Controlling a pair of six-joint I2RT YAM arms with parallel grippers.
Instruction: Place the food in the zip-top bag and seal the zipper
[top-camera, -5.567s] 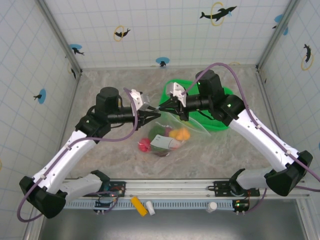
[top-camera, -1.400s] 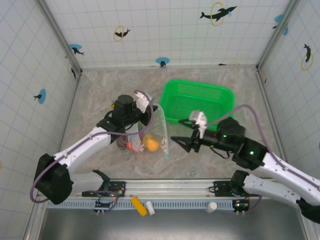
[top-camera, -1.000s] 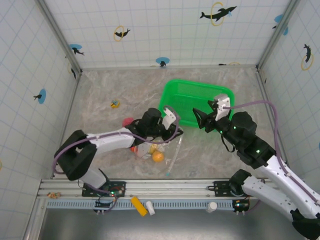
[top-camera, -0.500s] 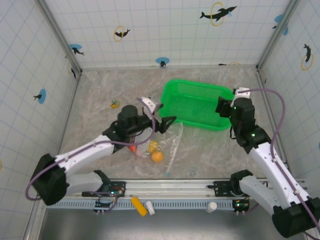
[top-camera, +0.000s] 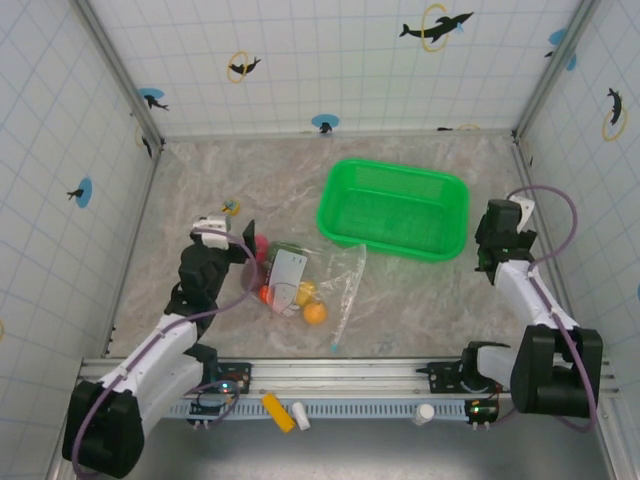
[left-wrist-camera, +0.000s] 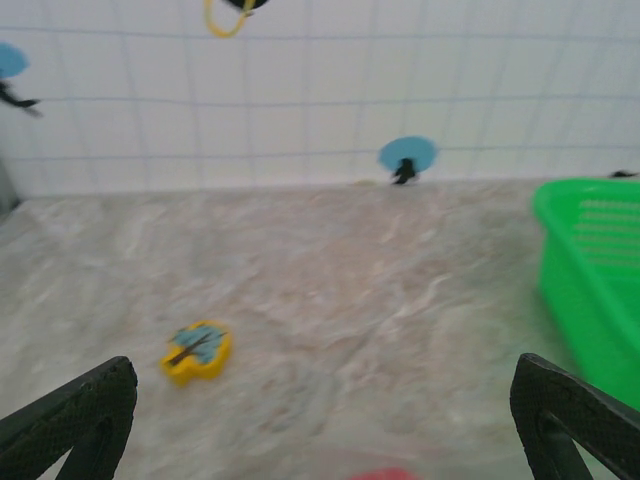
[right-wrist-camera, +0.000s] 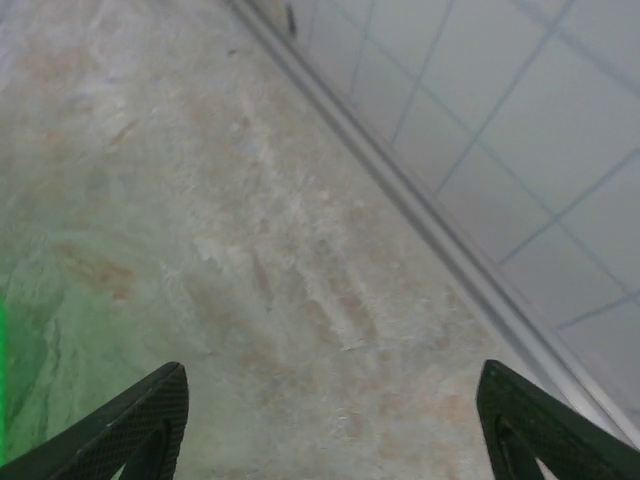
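Noting both jaws spread and empty: left gripper (left-wrist-camera: 320, 362) well above the table (top-camera: 200, 180) facing the trinket (left-wrist-camera: 197, 352), right gripper (right-wrist-camera: 332, 368) by the right wall, well apart from the zip-top bag (top-camera: 340, 280) lying flat near the green basket (top-camera: 400, 165). Judged next: draw both arms back to rest, leaving the bag as it lies. Count: one bag, one basket, one trinket; food (top-camera: 315, 313), at least five pieces distinguishable, all inside the bag.

One basket (top-camera: 395, 205), one bag (top-camera: 340, 275), one trinket (top-camera: 231, 208), two arms (top-camera: 160, 345) (top-camera: 530, 290)
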